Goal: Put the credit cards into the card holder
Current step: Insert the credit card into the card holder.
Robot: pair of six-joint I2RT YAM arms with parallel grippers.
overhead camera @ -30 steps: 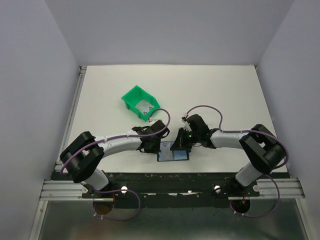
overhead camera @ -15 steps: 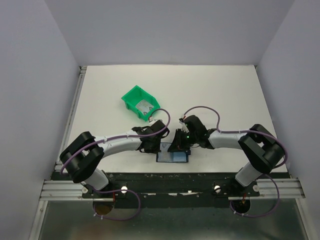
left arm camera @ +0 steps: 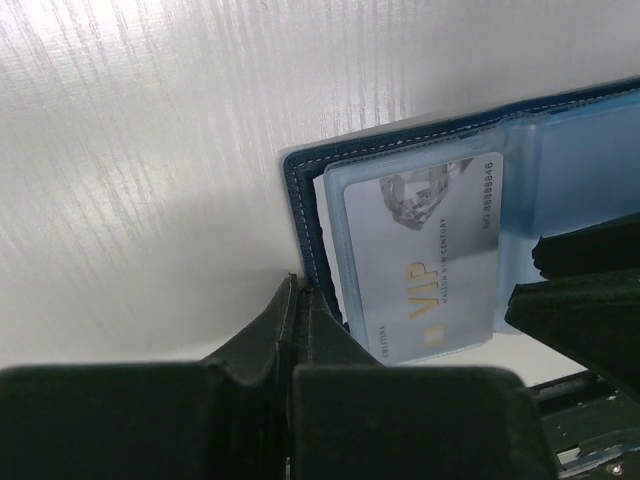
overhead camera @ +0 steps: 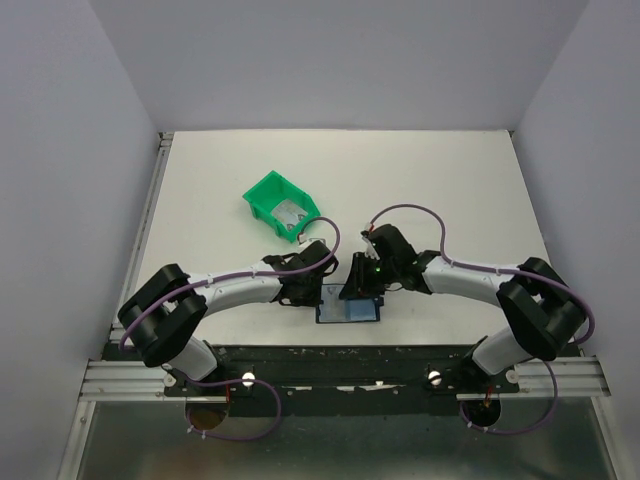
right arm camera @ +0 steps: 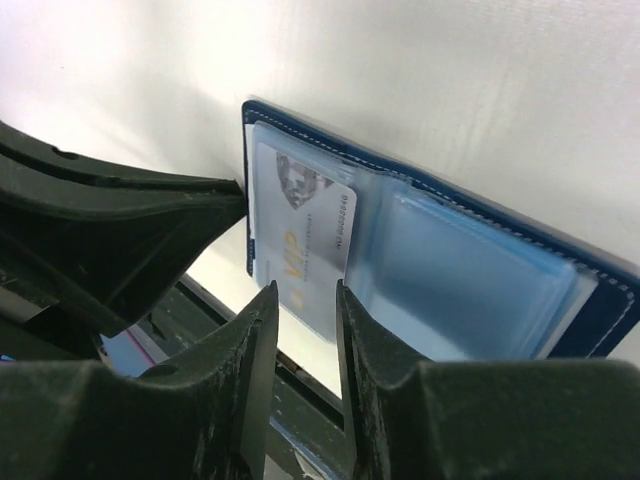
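The navy card holder (overhead camera: 349, 311) lies open near the table's front edge, its clear sleeves up. A pale grey card printed "VIP" (left arm camera: 425, 265) sits in the left sleeve; it also shows in the right wrist view (right arm camera: 300, 235). My left gripper (overhead camera: 310, 291) is shut, its tips (left arm camera: 296, 285) against the holder's left navy edge (left arm camera: 300, 215). My right gripper (overhead camera: 361, 286) hovers over the sleeve end of the card, its jaws narrowly open (right arm camera: 302, 290) with nothing between them. Another pale card (overhead camera: 292, 212) lies in the green bin.
The green plastic bin (overhead camera: 268, 193) stands behind the left gripper, mid-table. The black front rail (overhead camera: 350, 352) runs just below the holder. White walls enclose the table on three sides.
The right arm's elbow has swung out to the right while its gripper stays over the holder. The holder has shifted very slightly. The left gripper stays at the holder's edge.
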